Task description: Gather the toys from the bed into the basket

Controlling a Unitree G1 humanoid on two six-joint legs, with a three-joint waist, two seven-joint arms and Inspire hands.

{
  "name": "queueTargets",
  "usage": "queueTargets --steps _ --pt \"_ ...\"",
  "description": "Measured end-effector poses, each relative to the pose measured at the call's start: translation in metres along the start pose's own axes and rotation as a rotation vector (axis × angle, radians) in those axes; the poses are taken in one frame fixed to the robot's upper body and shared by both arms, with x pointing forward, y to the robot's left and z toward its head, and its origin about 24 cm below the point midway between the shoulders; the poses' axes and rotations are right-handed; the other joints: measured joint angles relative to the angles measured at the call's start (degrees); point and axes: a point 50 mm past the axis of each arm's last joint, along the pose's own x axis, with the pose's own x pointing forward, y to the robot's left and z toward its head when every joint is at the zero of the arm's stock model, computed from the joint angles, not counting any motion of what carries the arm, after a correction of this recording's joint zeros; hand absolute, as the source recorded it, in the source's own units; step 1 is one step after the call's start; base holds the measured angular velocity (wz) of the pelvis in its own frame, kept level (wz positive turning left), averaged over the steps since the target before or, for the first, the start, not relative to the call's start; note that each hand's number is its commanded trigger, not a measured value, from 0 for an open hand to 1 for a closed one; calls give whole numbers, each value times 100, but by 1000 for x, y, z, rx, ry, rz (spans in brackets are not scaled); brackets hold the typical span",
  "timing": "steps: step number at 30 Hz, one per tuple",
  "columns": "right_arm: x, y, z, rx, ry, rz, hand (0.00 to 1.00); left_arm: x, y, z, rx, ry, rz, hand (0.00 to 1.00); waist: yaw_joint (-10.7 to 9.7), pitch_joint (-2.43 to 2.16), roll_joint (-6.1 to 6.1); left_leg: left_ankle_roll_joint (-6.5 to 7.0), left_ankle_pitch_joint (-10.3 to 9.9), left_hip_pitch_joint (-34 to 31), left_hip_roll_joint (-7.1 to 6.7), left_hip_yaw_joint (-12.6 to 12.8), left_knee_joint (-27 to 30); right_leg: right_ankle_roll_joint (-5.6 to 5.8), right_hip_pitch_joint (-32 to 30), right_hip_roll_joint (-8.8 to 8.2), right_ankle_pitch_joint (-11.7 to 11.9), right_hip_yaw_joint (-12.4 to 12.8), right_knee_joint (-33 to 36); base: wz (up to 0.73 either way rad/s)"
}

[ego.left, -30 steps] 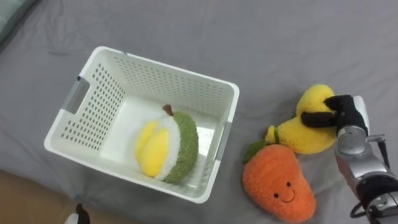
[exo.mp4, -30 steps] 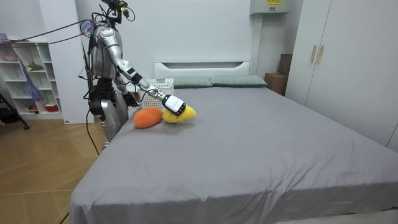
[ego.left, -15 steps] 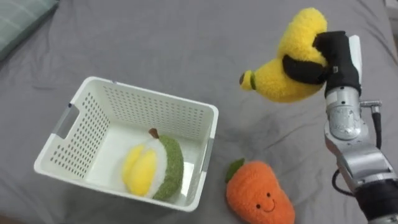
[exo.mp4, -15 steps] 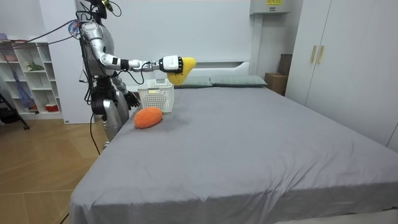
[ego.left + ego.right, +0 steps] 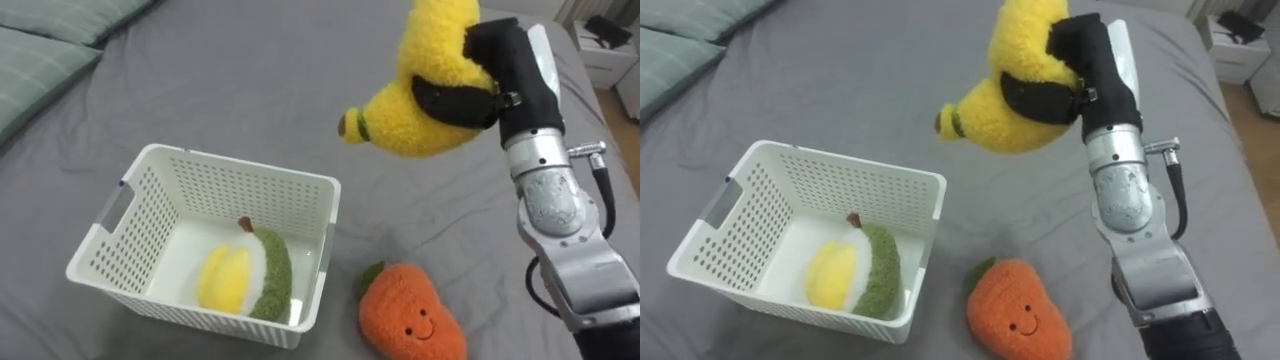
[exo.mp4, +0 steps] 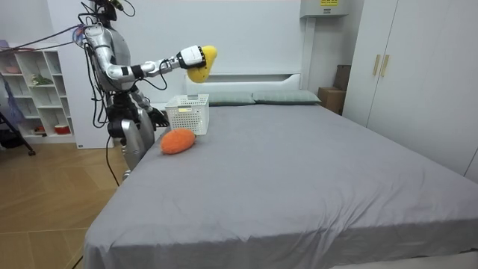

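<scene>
My right hand is raised high above the bed, its dark fingers curled round a yellow plush banana toy that hangs in the air right of and above the basket. The white perforated basket sits on the grey bed and holds a yellow and green plush fruit. An orange plush carrot with a smiling face lies on the sheet just right of the basket. In the room view I stand at the bedside with the banana held up over the basket.
Green-grey pillows lie at the upper left, at the head of the bed. The grey sheet stretches flat beyond the basket. A white nightstand stands at the upper right. Shelves line the wall behind me.
My right hand has lifted the yellow banana off the bed, up and leftward toward the basket. The camera view has shifted as I straightened; carrot and basket stay put.
</scene>
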Motion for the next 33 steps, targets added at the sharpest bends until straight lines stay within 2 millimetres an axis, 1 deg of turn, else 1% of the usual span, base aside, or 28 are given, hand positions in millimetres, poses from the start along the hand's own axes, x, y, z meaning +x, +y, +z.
queueTargets --steps 1,2,4,6,8,10,12,14,15,17,20,22,24,26,27,28,29,30,31,32,33 --pt "0 1 7 -1 -29 20 100 0 0 1 0 -3 1 0 23 -2 -14 -1 -1 12 0 2 -15 1 4 0 -1 2 -1 0" --pt "0 2 12 -8 -50 35 100 0 0 3 7 -12 2 0 89 0 -28 -4 -3 37 0 6 -43 3 14 0 -2 3 -6 -4" --pt "0 5 16 -21 -62 57 100 0 0 5 19 -24 3 0 178 -3 -50 -11 -9 75 1 8 -74 8 43 3 -5 4 -25 -2" --pt "-1 13 18 -16 -62 95 100 0 -1 5 27 -23 -1 0 225 0 -56 -16 -14 121 3 6 -110 11 75 5 -7 6 -34 0" --pt "-3 26 17 -25 -54 166 100 -1 -3 5 40 -25 -6 0 278 4 -61 -19 -29 136 4 -16 -117 14 100 10 -8 -3 -35 0" --pt "-4 33 17 -30 -44 213 100 -1 -3 5 55 -28 -9 0 312 12 -68 -19 -38 136 4 -19 -118 14 100 10 -8 -3 -35 0" --pt "-6 39 17 -32 -39 254 100 -1 -3 4 74 -28 -12 0 376 27 -90 -20 -43 134 4 -19 -123 14 95 13 -8 6 -33 -2" --pt "-8 52 19 -30 -41 298 100 -1 -5 3 91 -16 -17 0 488 41 -118 -27 -58 134 8 -13 -117 14 85 24 -9 44 -31 -7" --pt "-8 56 20 -20 -41 306 100 -1 -5 3 91 -15 -18 0 504 42 -127 -28 -59 133 9 -13 -116 15 83 25 -9 45 -32 -3" --pt "-11 72 23 1 -37 356 100 -1 -6 4 92 -9 -24 0 606 56 -159 -30 -60 132 12 -24 -109 15 86 24 -9 15 -32 2" --pt "-16 89 27 30 -38 426 100 -1 -7 5 93 -6 -26 0 668 70 -194 -29 -60 116 2 -80 -100 15 93 18 -9 -26 -32 9" --pt "-19 95 28 40 -40 459 100 -1 -7 5 95 -7 -27 0 745 74 -202 -24 -63 103 -4 -101 -96 16 93 8 -8 -74 -32 7" --pt "-20 101 26 39 -31 482 100 -1 -7 5 106 -7 -26 0 823 78 -208 -21 -65 85 -5 -110 -93 17 92 0 -8 -162 -31 4" --pt "-22 107 15 31 20 510 100 -1 -6 8 123 -14 -19 0 933 84 -266 -20 -65 73 -6 -115 -90 17 80 0 -8 -167 -38 2" --pt "-23 109 12 26 37 518 100 -1 -6 9 130 -18 -17 0 955 84 -278 -20 -65 69 -6 -122 -87 17 80 0 -8 -169 -41 4" --pt "-24 112 7 20 69 535 70 -1 -6 10 147 -24 -14 0 1019 92 -301 -20 -65 63 -6 -138 -87 17 80 2 -8 -164 -42 0" --pt "-26 115 4 14 87 548 58 -1 -5 11 168 -32 -10 0 1071 101 -321 -21 -66 56 -6 -139 -87 17 76 4 -8 -164 -47 0" --pt "-26 116 3 12 92 555 25 -1 -5 11 180 -34 -9 0 1083 102 -325 -21 -66 49 -7 -145 -87 17 75 4 -8 -162 -54 0" --pt "-27 118 2 11 98 565 16 -1 -5 11 202 -35 -7 0 1096 91 -342 -21 -66 40 -11 -151 -87 17 79 5 -7 -162 -80 0" --pt "-28 120 1 13 103 571 0 -1 -5 11 219 -38 -4 0 1097 81 -357 -21 -67 27 -14 -155 -87 18 83 8 -5 -162 -115 0" --pt "-28 121 1 14 105 573 0 -1 -5 11 223 -39 -4 0 1096 83 -357 -21 -66 27 -14 -159 -86 19 85 8 -3 -165 -116 0"
